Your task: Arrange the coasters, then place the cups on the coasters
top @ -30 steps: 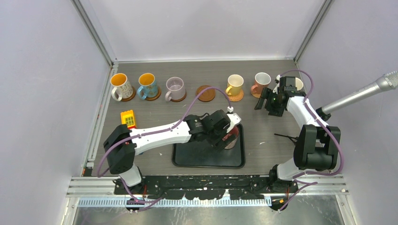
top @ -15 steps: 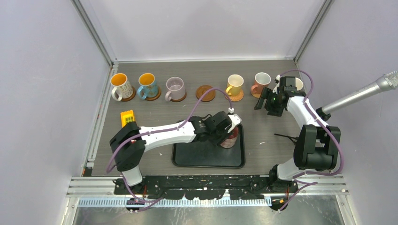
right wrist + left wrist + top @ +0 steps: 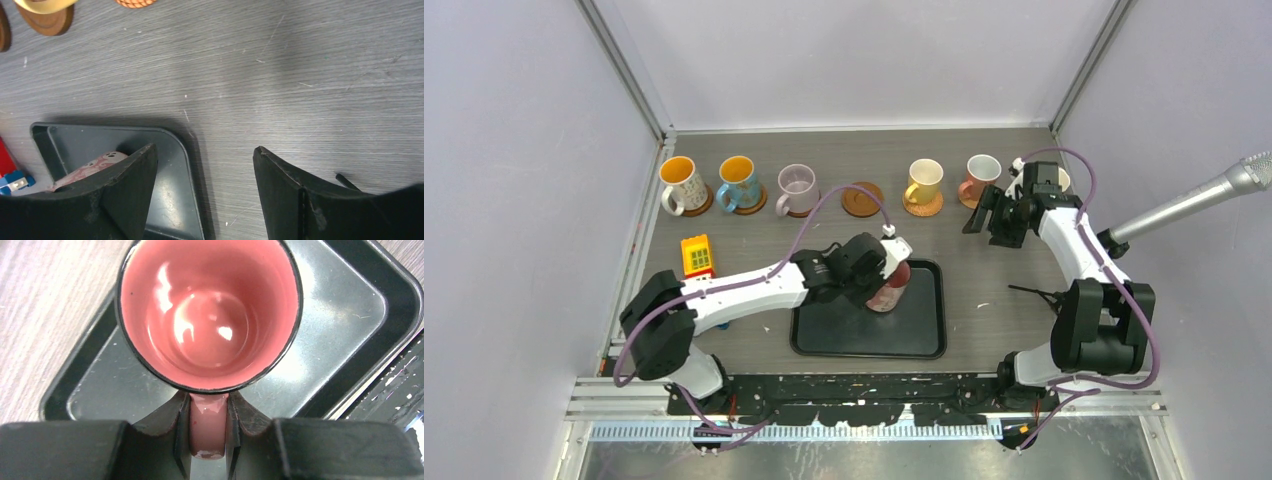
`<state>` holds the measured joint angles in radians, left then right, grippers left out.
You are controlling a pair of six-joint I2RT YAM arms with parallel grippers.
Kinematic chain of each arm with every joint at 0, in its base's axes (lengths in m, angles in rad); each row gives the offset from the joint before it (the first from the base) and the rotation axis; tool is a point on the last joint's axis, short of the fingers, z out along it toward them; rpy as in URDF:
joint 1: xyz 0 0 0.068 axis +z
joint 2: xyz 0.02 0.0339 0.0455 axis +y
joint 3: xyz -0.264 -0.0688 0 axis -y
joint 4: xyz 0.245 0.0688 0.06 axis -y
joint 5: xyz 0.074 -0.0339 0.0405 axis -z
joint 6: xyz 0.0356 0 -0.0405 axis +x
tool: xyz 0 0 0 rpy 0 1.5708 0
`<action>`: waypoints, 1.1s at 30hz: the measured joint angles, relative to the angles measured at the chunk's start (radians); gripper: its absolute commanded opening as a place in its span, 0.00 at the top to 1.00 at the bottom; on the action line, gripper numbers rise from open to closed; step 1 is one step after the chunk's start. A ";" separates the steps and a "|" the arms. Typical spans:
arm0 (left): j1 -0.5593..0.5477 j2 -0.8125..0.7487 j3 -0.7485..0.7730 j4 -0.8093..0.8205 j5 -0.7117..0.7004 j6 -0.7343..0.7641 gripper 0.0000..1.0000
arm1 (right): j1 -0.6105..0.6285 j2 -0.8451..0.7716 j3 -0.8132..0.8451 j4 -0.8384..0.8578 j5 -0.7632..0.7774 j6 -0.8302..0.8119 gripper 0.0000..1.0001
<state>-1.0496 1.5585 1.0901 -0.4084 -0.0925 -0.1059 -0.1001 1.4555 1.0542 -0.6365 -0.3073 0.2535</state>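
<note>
Gripping the pink mug [image 3: 207, 315] by its handle with the left claw [image 3: 209, 432], jaws pinched nearly shut on either side of the handle loop, mouth of the mug facing up. Placed at the upper middle part of the black tray [image 3: 924, 345], lower middle of the top view; cannot tell whether lifted off the tray floor or resting on it.

Looking to the one bare coaster [image 3: 862, 198]: up-frame from the mug and a touch left, well apart, in the back row between the lilac mug [image 3: 798, 187] and the yellow mug [image 3: 924, 180]. Judging the left arm the nearer one, and loaded.

Reaching low and long from the lower left across to the middle, forearm nearly level, wrist turned so that the handle points back along the arm. Probably calls for a lift over the tray rim, then a carry up-frame.

Holding nothing in the right claw [image 3: 204, 160], spread wide, at the upper right near the row's end, over bare table [image 3: 300, 75].
</note>
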 measured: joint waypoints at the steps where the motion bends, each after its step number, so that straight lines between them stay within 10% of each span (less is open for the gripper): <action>1: 0.007 -0.014 -0.004 -0.001 0.002 0.003 1.00 | 0.000 -0.008 0.003 -0.003 -0.007 0.000 0.26; 16: 0.276 -0.105 0.018 0.087 0.026 0.078 1.00 | 0.040 -0.042 0.103 -0.100 -0.082 -0.034 0.26; 33: 0.460 0.180 0.153 0.418 0.107 0.153 1.00 | 0.100 -0.042 0.345 -0.261 -0.084 -0.157 0.26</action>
<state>-0.5896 1.7390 1.2434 0.0093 0.0147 0.0471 0.0002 1.4136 1.3994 -0.8970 -0.3912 0.0963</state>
